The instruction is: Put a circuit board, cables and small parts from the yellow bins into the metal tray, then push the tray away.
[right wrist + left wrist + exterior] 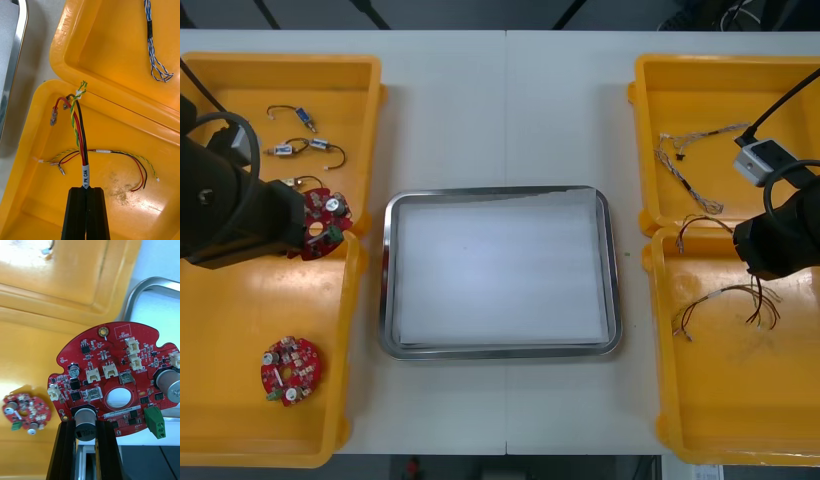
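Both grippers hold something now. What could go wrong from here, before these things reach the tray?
1. The left gripper pinches the circuit board only at its edge, so the board could tilt or slip on the way to the metal tray.
2. The right gripper grips the red and yellow cable near its white label. Its long free ends may catch on the yellow bin's wall or drag the second cable lying in that bin.
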Robot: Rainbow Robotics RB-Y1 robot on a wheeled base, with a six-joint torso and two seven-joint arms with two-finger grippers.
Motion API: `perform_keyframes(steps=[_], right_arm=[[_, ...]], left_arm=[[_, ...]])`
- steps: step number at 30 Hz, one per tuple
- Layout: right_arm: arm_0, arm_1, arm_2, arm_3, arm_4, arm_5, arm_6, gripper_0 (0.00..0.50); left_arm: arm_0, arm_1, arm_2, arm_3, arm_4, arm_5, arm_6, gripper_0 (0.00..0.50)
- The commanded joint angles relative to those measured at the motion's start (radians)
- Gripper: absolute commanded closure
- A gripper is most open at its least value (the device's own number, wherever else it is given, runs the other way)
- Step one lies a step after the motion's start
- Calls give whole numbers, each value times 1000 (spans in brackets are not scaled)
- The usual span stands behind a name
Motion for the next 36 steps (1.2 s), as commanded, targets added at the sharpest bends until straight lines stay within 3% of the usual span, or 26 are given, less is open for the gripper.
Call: perform_keyframes(steps=[1, 7, 19, 36], right_arm=[[-24, -32, 3, -31, 6, 3, -5, 500], [-24, -32, 3, -31, 6, 3, -5, 500], [-24, -32, 3, -31, 6, 3, -5, 500], [-24, -32, 3, -31, 6, 3, -5, 500]], left_arm=[[-66, -61, -61, -49, -70, 13, 180, 500], [-115, -121, -207, -72, -196, 16, 303, 500], [-177, -302, -477, -66, -482, 27, 487, 500], [-184, -392, -619, 51, -580, 19, 453, 497]])
